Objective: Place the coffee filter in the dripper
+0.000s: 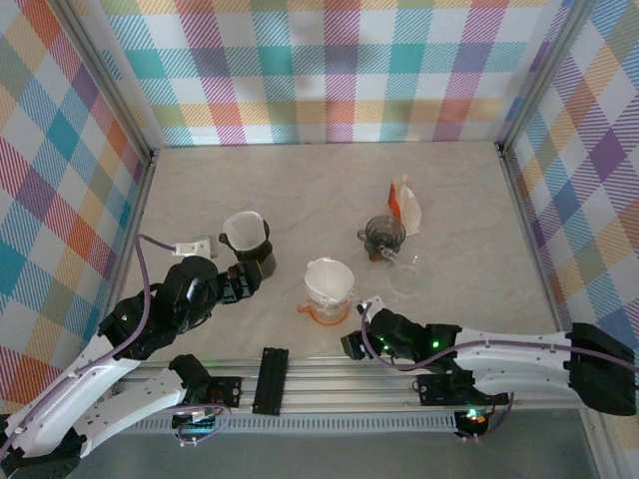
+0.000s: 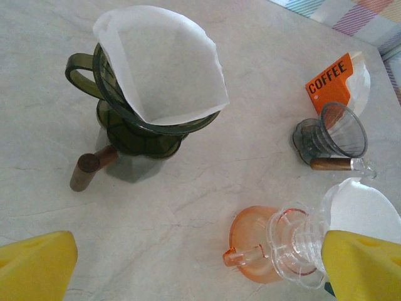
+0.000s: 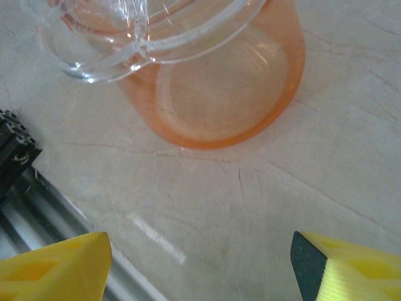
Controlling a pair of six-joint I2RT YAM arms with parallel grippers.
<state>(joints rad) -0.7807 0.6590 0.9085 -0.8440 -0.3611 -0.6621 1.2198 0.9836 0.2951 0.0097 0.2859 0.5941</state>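
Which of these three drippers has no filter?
The smoky grey dripper by the coffee packet; the green dripper and the orange-based dripper hold white filters.

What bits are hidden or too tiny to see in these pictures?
- Right wrist view: the top edge cuts off the clear dripper, so its inside is hidden.
- Left wrist view: a yellow fingertip of the left gripper covers the lower edge of the white filter.
- Top view: the writing on the orange packet is too small to read.
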